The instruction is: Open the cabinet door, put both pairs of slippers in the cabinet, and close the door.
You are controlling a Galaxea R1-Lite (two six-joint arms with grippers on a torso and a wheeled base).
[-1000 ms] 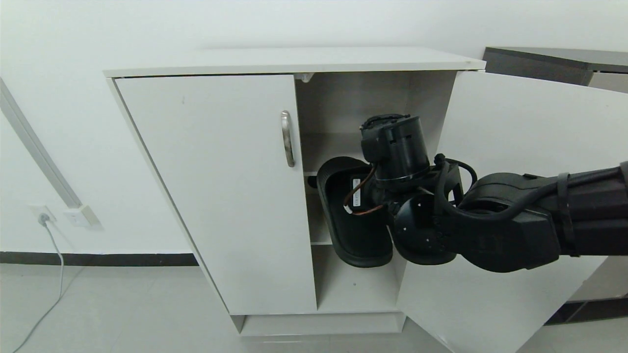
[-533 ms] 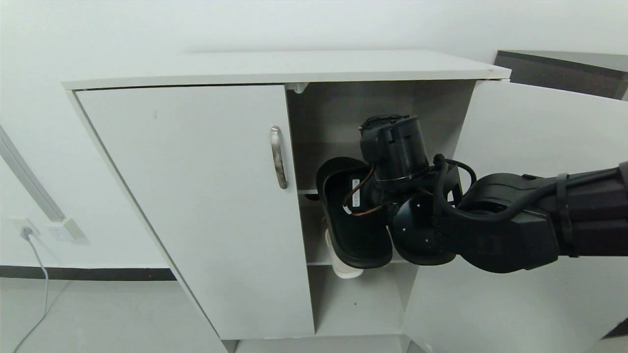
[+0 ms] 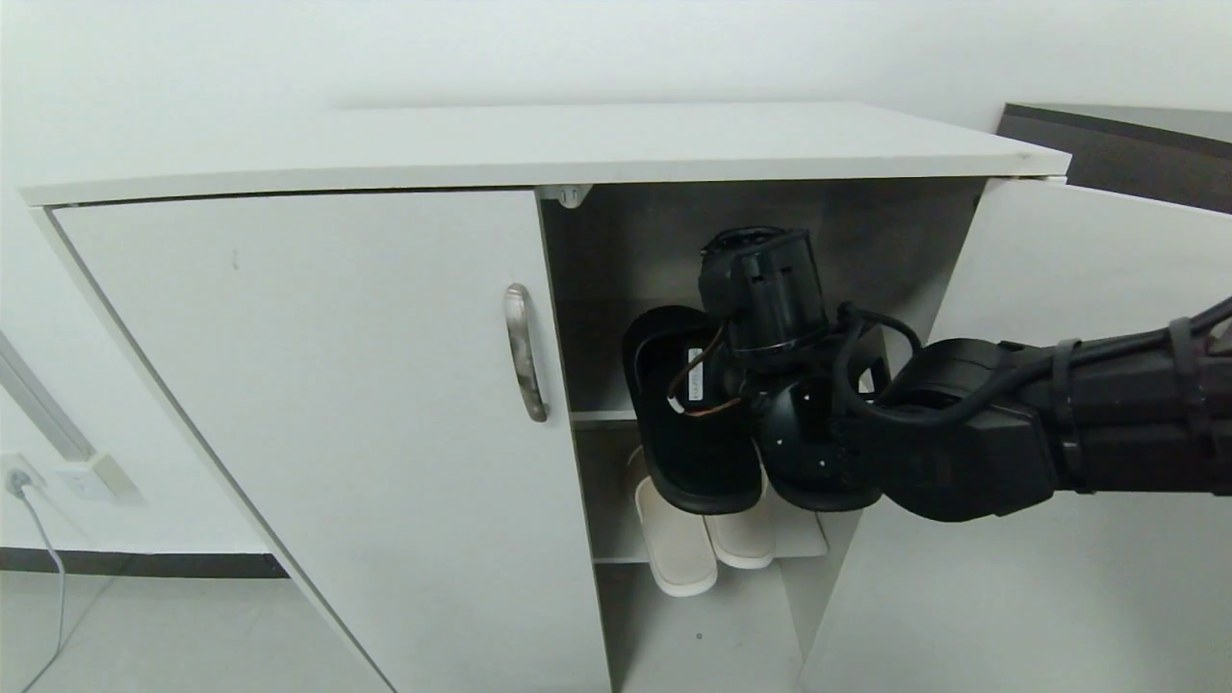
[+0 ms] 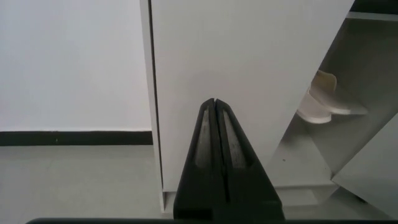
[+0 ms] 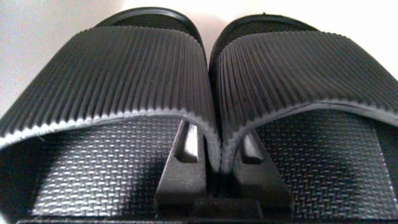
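Observation:
The white cabinet (image 3: 577, 144) has its left door (image 3: 289, 385) closed and its right door (image 3: 1059, 289) swung open. A pair of black slippers (image 3: 688, 452) hangs toes up in front of the open compartment, at the middle shelf's height. My right gripper (image 5: 217, 146) is shut on the black slippers (image 5: 149, 81), pinching the two ribbed straps together. A white pair of slippers (image 3: 679, 544) lies on the lower shelf, heels sticking out over its edge. My left gripper (image 4: 214, 109) is shut on nothing, low in front of the closed door, with the white slippers (image 4: 320, 99) off to its side.
A metal handle (image 3: 525, 351) sits at the closed door's inner edge. A wall socket with a cable (image 3: 19, 476) is at the far left near the floor. Dark furniture (image 3: 1136, 144) stands behind the open door.
The whole head view has shifted closer to the cabinet, bringing the white slippers on the lower shelf into sight. My right arm keeps its hold on the black slippers.

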